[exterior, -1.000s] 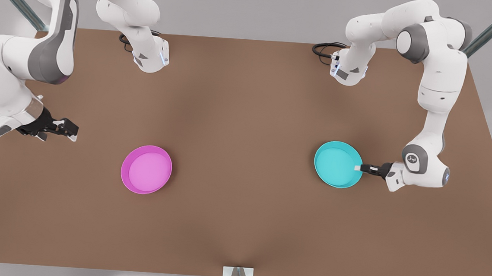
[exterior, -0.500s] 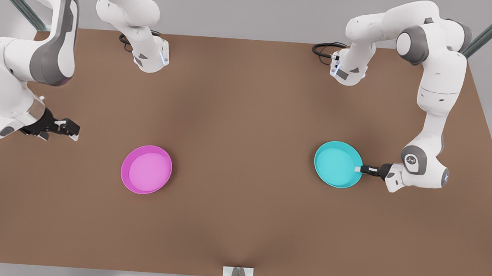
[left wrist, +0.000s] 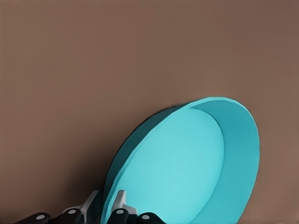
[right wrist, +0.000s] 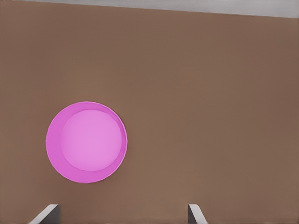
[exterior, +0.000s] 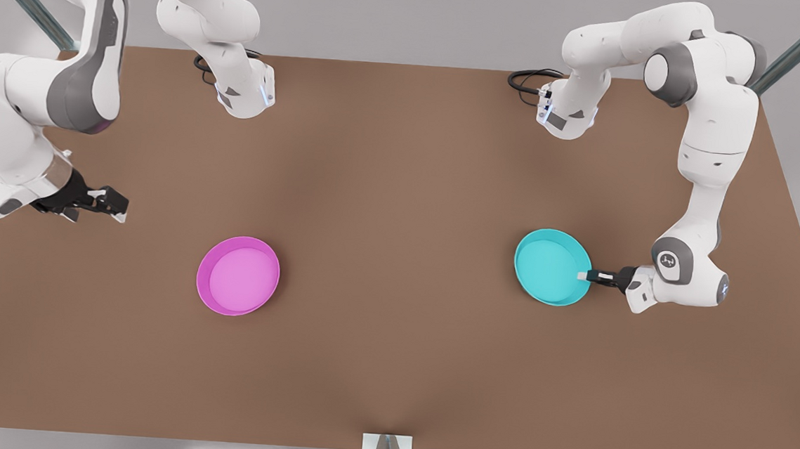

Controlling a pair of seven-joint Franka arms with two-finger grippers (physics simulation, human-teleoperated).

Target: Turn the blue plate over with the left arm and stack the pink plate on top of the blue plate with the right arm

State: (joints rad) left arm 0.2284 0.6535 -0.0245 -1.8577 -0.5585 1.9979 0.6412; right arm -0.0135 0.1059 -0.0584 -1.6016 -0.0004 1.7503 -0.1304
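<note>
The blue plate [exterior: 550,267] sits on the front view's right, open side up, and my left gripper [exterior: 584,275] is shut on its rim at the edge nearest that arm. In the left wrist view the blue plate [left wrist: 187,172] is tilted, its far edge raised off the table, with the left gripper [left wrist: 106,207] pinching the rim between its fingers. The pink plate [exterior: 238,275] lies flat and open side up on the front view's left. My right gripper [exterior: 114,206] hovers open, to the left of the pink plate and apart from it. The right wrist view shows the pink plate [right wrist: 86,142] beyond the spread fingertips [right wrist: 47,212].
The brown table [exterior: 403,182] stretches wide between the two plates. Both arm bases [exterior: 243,94] stand at the far edge with black cables [exterior: 526,82]. A small white bracket [exterior: 387,443] sits at the near edge.
The left gripper has tipped the blue plate up slightly and drawn it a little toward the front view's right. The right gripper has drifted slightly toward the far edge.
</note>
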